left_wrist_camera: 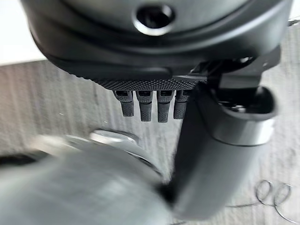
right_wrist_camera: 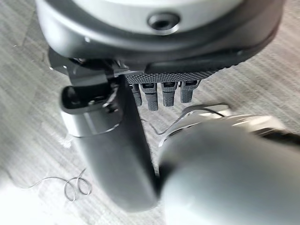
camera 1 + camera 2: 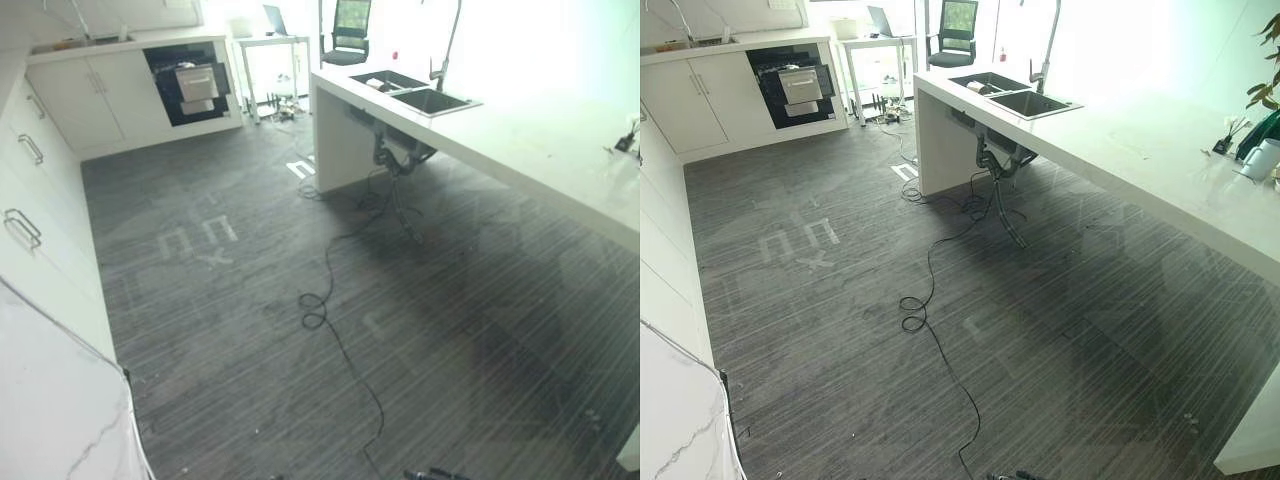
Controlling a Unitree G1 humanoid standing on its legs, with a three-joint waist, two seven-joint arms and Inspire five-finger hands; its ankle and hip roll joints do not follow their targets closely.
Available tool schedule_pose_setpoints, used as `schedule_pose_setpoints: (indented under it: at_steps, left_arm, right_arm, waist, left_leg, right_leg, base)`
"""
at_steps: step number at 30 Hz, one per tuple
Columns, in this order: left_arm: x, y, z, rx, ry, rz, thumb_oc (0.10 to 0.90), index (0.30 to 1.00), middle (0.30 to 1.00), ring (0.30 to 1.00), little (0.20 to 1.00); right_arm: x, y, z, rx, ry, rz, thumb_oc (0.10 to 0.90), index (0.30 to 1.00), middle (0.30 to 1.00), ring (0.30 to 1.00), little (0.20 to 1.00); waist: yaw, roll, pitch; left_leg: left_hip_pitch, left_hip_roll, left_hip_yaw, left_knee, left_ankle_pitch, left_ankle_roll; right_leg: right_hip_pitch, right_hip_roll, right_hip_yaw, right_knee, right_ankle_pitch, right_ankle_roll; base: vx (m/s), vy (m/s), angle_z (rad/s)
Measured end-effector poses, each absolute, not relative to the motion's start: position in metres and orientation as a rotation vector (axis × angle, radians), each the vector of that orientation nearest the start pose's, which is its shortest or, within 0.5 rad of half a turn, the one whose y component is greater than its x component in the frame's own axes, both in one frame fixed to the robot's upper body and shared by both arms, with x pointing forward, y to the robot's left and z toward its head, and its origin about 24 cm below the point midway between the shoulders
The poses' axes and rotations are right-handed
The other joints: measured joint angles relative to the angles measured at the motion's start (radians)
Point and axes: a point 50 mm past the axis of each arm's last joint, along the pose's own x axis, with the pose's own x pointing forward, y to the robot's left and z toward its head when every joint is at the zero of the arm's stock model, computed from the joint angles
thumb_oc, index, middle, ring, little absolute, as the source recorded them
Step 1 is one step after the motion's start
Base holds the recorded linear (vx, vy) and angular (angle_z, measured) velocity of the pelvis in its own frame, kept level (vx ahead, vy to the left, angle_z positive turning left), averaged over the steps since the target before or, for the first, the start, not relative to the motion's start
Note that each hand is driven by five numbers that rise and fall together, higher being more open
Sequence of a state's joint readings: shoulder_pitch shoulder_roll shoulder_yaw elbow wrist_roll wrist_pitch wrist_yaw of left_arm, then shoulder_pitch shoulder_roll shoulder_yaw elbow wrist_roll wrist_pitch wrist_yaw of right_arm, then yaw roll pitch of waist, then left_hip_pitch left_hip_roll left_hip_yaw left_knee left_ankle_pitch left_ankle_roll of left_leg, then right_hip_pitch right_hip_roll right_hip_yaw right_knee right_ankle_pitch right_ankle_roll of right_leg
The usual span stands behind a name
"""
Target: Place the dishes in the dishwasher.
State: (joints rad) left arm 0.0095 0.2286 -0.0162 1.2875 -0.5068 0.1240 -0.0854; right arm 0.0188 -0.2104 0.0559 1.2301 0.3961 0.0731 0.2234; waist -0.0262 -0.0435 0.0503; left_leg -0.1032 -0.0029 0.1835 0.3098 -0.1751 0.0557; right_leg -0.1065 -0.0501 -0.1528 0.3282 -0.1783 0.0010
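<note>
I see my left hand (image 1: 154, 101) and right hand (image 2: 164, 96) hanging with fingers relaxed, holding nothing. Far ahead of them, one open dishwasher (image 3: 188, 84); one double sink (image 3: 1012, 93) in the island table (image 3: 1160, 150), one office chair (image 3: 349, 33) beyond.

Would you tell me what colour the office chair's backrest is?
Green, framed in black; the office chair shows best in the right eye view.
</note>
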Motion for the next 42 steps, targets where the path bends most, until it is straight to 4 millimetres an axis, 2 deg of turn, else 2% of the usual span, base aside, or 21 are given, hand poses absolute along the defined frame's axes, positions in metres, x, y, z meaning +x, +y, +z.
schedule_pose_setpoints:
  at_steps: [7,34,42]
  left_arm:
    - [0.0648,0.2289,-0.1684,-0.333,1.32,0.36,0.8,0.9,0.9,0.9,0.9]
    - [0.0669,0.2283,-0.1682,-0.332,1.314,0.357,0.8,0.9,0.9,0.9,0.9]
    - [0.0662,0.2283,-0.1683,-0.332,1.315,0.358,0.8,0.9,0.9,0.9,0.9]
  right_arm:
    - [0.0739,-0.2147,-0.1667,0.329,1.264,-0.098,0.8,0.9,0.9,0.9,0.9]
    - [0.0734,-0.2156,-0.1666,0.328,1.265,-0.099,0.8,0.9,0.9,0.9,0.9]
    - [0.0732,-0.2156,-0.1666,0.328,1.265,-0.099,0.8,0.9,0.9,0.9,0.9]
  waist:
    - [0.0,-0.002,0.0]
    - [0.0,0.007,0.002]
    - [0.0,0.008,0.003]
  left_leg:
    - [0.002,0.0,-0.007,0.0,-0.003,-0.004]
    - [0.001,0.0,-0.017,0.002,-0.004,-0.005]
    - [0.0,0.0,-0.019,0.002,-0.01,-0.015]
  right_leg:
    - [0.011,0.001,-0.008,-0.011,-0.001,0.0]
    - [0.018,0.001,-0.018,-0.012,-0.001,-0.001]
    - [0.018,0.001,-0.021,-0.012,-0.003,-0.003]
  base:
    - [0.0,-0.005,0.03]
    - [0.0,-0.001,0.0]
    - [0.01,-0.001,0.0]
